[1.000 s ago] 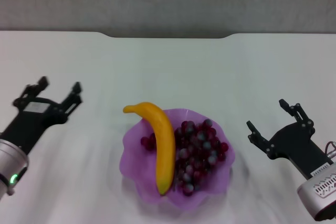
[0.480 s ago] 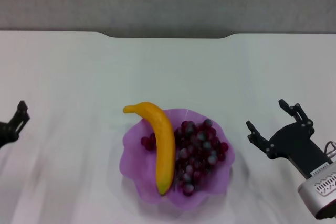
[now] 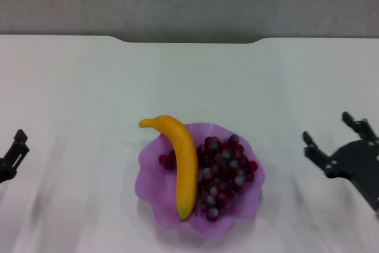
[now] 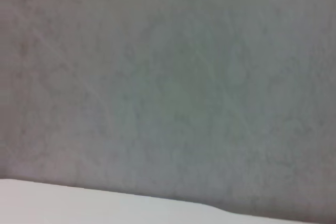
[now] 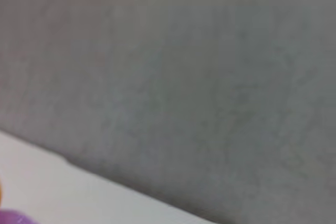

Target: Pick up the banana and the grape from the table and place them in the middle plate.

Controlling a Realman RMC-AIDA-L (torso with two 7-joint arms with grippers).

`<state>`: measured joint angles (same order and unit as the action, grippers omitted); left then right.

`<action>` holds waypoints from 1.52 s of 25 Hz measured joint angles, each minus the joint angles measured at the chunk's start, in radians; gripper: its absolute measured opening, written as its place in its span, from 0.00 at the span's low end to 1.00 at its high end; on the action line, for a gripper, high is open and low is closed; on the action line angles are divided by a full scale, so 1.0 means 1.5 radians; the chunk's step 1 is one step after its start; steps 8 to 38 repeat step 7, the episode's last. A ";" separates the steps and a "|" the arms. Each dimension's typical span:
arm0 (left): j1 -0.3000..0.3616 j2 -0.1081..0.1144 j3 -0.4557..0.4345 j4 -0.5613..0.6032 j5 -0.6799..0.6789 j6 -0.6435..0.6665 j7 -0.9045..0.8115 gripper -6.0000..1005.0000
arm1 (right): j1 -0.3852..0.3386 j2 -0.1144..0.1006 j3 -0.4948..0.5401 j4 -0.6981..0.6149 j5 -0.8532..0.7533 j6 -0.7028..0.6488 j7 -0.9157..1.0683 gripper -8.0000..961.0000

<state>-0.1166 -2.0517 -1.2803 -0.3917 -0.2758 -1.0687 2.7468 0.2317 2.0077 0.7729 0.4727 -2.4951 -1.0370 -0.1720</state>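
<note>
The yellow-orange banana [image 3: 186,164] lies in the translucent purple plate [image 3: 149,177], its stem end sticking out over the far-left rim. The bunch of dark red-purple grapes [image 3: 226,173] lies in the same plate, to the banana's right and touching it. My right gripper [image 3: 328,130] is open and empty, raised over the table [image 3: 189,75], well to the right of the plate. My left gripper [image 3: 13,155] shows only partly at the left edge of the head view, far from the plate. A sliver of the plate [image 5: 13,217] shows in the right wrist view.
The white table has a shallow notch [image 3: 189,41] in its far edge, with a grey wall behind. The wrist views show mostly that wall and a strip of table [image 4: 79,203].
My left arm has drawn back to the left edge of the view. My right gripper has moved right, away from the plate. Banana and grapes have not moved.
</note>
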 joint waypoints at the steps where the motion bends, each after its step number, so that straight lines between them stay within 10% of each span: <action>1: 0.000 0.001 0.000 0.002 -0.004 -0.005 -0.006 0.83 | 0.000 0.000 0.001 -0.018 0.000 -0.021 0.026 0.93; 38: 0.000 0.001 0.002 0.009 -0.008 -0.013 -0.021 0.83 | 0.011 -0.001 0.009 -0.107 0.000 -0.106 0.161 0.93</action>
